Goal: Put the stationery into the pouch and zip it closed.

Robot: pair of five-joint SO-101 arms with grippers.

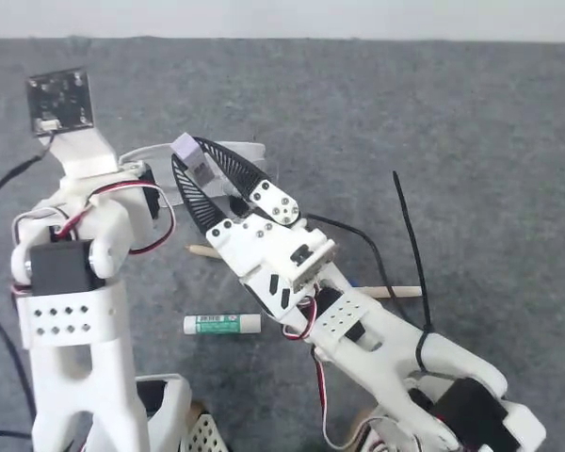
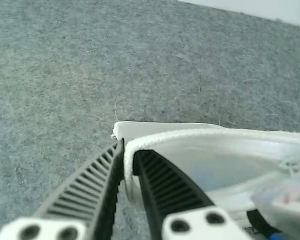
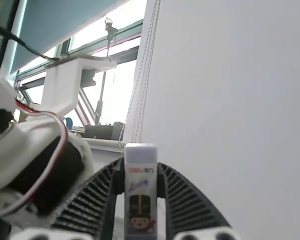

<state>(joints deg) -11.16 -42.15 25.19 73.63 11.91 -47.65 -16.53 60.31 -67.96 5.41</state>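
**Eraser held aloft, pouch pinched at its rim**

A small rectangular eraser [image 1: 190, 157] — pale lilac, in a printed paper sleeve — is clamped between the 2 black ribbed fingers of the right gripper [image 1: 194, 166]. It is held above the table at about 11 o'clock from the centre of the high view. In the right wrist view the eraser [image 3: 140, 195] is seen squeezed upright between those fingers.

The pouch [image 2: 215, 155] is made of soft, milky translucent plastic with a stitched white rim. That rim is pinched by the left gripper [image 2: 127, 150], whose ribbed fingers are pressed together on it. In the high view the pouch [image 1: 237, 151] is seen just beside the eraser at 3 o'clock, largely hidden behind both arms. Its contents are seen only as blurred shapes through the wall and cannot be told.

A cylindrical glue stick [image 1: 221, 324] with a green-and-white label lies flat on the grey felt [image 1: 471, 141], at 6 o'clock from the eraser. A thin wooden pencil [image 1: 200, 250] lies between the 2, with most of its length covered by the right arm. A black cable tie [image 1: 410, 245] juts from that arm at 4 o'clock from the centre.
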